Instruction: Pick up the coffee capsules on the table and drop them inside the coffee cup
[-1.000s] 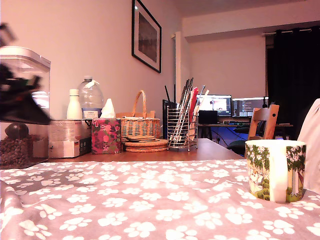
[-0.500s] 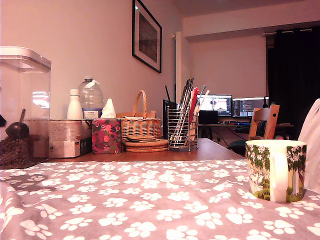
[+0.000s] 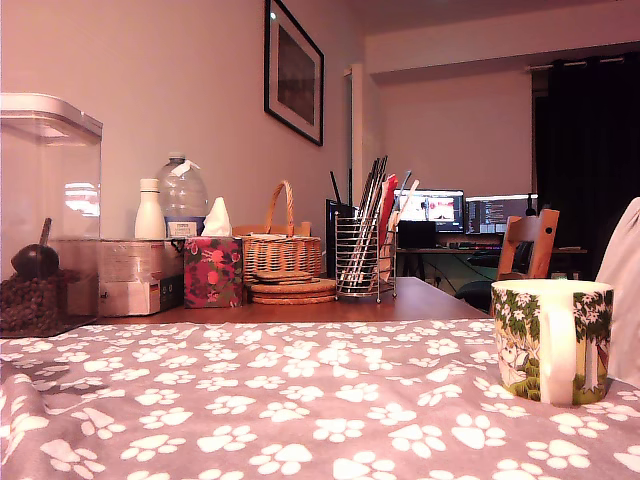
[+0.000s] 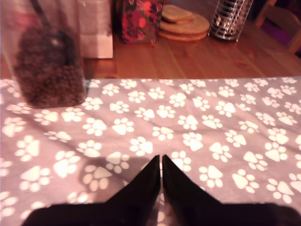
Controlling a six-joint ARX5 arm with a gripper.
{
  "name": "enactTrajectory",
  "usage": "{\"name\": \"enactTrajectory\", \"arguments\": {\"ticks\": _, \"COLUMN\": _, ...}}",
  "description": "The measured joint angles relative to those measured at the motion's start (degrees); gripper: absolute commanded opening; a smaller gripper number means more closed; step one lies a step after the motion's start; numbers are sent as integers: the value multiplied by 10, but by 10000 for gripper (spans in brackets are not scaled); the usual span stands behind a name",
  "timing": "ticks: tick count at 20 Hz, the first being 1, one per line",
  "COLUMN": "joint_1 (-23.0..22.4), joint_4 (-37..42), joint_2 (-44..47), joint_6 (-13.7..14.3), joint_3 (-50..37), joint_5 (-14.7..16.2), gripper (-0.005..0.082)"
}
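The coffee cup (image 3: pixel 553 340), a white mug with green tree pictures, stands on the paw-print cloth of the table (image 3: pixel 300 400) at the exterior view's right. No coffee capsules show in either view. In the wrist view my gripper (image 4: pixel 161 159) hovers over the cloth with its two dark fingers pressed together, nothing visible between them. The gripper is out of the exterior view. The coffee cup does not appear in the wrist view.
A clear container of coffee beans (image 3: pixel 40 250) (image 4: pixel 47 61) sits at the cloth's far edge. Behind it on bare wood are a floral tissue box (image 3: pixel 211 271) (image 4: pixel 139 21), stacked coasters (image 4: pixel 183 21), a wicker basket (image 3: pixel 280 250), a wire utensil holder (image 3: pixel 363 255) (image 4: pixel 229 19), and bottles (image 3: pixel 180 195).
The blurred dark arm at the exterior view's left edge one second ago has left that view. The mug and everything else stay put.
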Motion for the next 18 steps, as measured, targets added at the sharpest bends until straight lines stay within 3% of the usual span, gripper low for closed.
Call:
{"name": "enactTrajectory", "arguments": {"ticks": 11, "joint_1": 0, "joint_4": -188, "joint_2": -200, "joint_6": -6, "joint_3": 0, "joint_5": -30, "gripper": -19}}
{"name": "enactTrajectory", "arguments": {"ticks": 18, "joint_1": 0, "joint_4": -253, "joint_2": -282, "joint_6": -24, "joint_3": 0, "joint_5": -49, "gripper": -19}}
